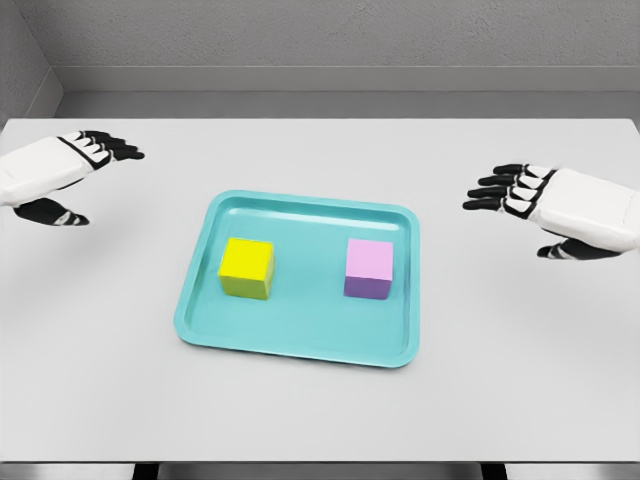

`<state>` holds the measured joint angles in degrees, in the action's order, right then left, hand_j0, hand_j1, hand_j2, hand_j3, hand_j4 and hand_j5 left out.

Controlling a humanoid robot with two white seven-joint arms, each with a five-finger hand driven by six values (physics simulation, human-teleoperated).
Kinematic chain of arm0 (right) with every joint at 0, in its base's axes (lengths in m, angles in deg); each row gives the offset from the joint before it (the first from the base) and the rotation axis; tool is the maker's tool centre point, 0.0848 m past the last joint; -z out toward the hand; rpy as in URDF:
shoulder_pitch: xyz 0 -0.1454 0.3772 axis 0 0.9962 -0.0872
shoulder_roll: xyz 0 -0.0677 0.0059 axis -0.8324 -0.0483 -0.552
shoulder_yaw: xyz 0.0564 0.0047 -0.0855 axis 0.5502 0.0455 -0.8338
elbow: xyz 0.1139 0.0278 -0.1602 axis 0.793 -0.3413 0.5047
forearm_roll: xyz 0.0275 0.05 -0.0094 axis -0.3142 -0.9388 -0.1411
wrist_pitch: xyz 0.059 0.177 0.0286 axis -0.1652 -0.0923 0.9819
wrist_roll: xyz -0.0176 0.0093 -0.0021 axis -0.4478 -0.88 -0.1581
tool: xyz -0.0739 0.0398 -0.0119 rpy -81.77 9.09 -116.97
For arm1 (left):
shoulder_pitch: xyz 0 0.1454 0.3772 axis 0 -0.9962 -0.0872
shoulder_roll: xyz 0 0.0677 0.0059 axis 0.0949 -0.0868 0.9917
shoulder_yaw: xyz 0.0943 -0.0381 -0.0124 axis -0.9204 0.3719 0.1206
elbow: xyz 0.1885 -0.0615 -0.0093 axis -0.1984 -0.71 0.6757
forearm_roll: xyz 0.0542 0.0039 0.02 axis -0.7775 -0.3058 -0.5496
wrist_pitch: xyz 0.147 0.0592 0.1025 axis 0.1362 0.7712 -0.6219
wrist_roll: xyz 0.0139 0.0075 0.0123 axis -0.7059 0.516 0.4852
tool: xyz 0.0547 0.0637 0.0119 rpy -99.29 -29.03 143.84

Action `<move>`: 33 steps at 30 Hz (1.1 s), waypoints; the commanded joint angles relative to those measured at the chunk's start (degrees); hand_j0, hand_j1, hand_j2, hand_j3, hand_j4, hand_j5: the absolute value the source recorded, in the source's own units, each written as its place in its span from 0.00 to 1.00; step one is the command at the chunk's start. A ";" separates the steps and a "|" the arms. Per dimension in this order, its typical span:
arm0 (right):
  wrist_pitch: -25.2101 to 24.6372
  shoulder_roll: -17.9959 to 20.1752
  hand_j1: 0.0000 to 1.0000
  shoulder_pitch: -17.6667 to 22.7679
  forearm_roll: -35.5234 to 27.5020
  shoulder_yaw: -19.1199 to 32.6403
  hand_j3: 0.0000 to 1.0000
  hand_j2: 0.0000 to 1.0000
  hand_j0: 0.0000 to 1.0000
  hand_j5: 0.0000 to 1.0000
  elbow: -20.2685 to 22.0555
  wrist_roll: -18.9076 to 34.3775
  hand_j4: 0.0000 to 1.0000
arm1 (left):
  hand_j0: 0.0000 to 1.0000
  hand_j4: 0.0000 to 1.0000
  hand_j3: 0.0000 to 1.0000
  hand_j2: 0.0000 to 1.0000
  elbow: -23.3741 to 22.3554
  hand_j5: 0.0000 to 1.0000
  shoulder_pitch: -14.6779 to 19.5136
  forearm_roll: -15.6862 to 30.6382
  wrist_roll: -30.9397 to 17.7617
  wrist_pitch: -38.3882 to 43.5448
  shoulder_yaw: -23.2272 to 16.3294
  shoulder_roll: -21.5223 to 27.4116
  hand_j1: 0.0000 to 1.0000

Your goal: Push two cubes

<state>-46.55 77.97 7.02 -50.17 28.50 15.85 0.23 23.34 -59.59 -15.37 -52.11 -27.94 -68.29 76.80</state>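
Evidently nothing had yet been touched: both cubes sat inside the teal tray [300, 345], which lay flat on the white table [520, 380], and both hands hung well outside it. The yellow cube [246, 268] stood in the tray's left half and the pink cube [369, 268] in its right half, apart from each other, with bare tray floor between them and neither touching the rim. The left hand [62, 170] hovered beyond the tray's left edge and somewhat farther back, fingers extended and loose, thumb spread below, holding nothing. The right hand [545, 205] waited beyond the tray's right edge, likewise relaxed and empty, its dark fingertips [485, 193] pointing inward toward the tray. That mirrored stance probably served the job, one hand per cube, each set to sweep in from its own side and shove its block toward the middle. Whether either palm rested on the table or floated above it could not be judged from this angle.
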 commanded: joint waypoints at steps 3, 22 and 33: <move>-0.02 -0.26 1.00 -0.35 0.20 -0.27 1.00 1.00 1.00 1.00 -0.03 -0.22 1.00 | 1.00 1.00 1.00 1.00 0.52 1.00 0.00 0.06 -2.34 0.09 -1.08 1.32 1.00; -0.02 -11.16 0.56 -5.27 9.08 4.48 0.56 0.56 0.56 0.56 -6.18 26.50 0.56 | 0.71 0.71 0.71 0.71 3.95 0.71 0.79 -10.75 -8.67 0.09 -4.86 -1.85 0.71; -0.02 -16.08 0.57 -2.90 9.26 3.87 0.57 0.57 0.57 0.57 -4.87 26.50 0.57 | 0.72 0.72 0.72 0.72 10.36 0.72 2.72 -10.84 -9.11 0.09 -6.97 -2.46 0.72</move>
<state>-46.44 62.68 4.12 -40.77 32.37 10.81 26.69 32.39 -56.78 -26.40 -61.15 -27.96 -75.03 74.52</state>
